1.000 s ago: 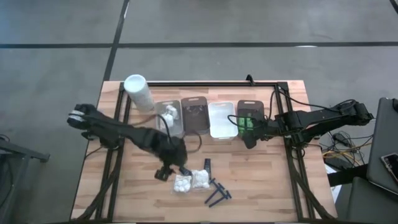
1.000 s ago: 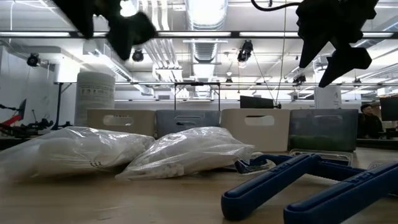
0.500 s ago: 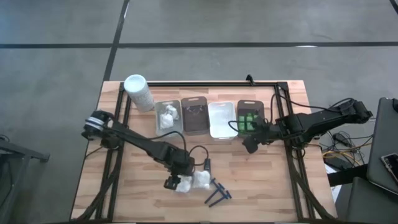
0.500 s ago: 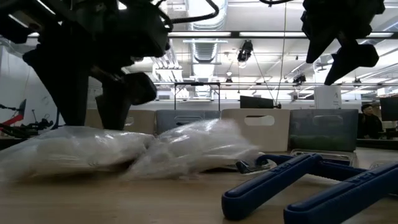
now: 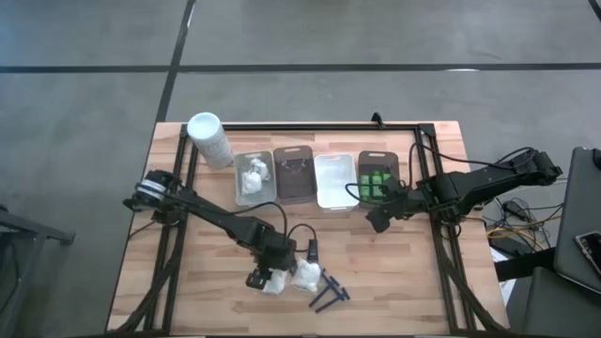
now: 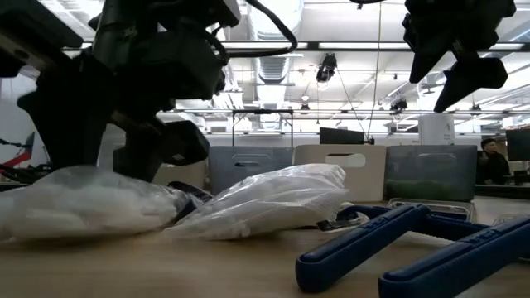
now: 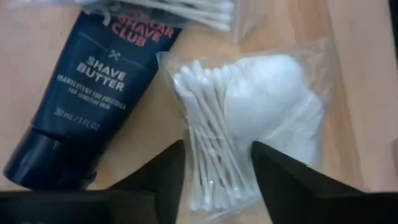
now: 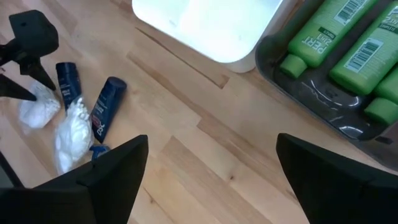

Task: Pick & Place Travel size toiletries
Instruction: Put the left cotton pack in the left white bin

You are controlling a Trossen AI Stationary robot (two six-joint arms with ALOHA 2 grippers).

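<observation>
Left end effector (image 5: 266, 279) lowered onto packet, two white packets (image 5: 292, 276), three green bottles (image 8: 348, 43)

Both claws (image 7: 214, 165) (image 8: 208, 174) open, apart

Looked like an open-plan robotics lab: exposed ceiling ducts (image 6: 277, 21), strip lights (image 6: 348, 46), grey concrete floor (image 5: 84, 113), black monitor (image 6: 339, 135).

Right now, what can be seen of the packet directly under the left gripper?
The packet is a clear, crinkled plastic bag holding white cotton swabs along one side and a white cotton mass beside them. It lies flat on the wooden table, next to a dark blue shave butter tube and a second white packet. The left gripper is open, its fingers straddling the bag's swab end.
</observation>
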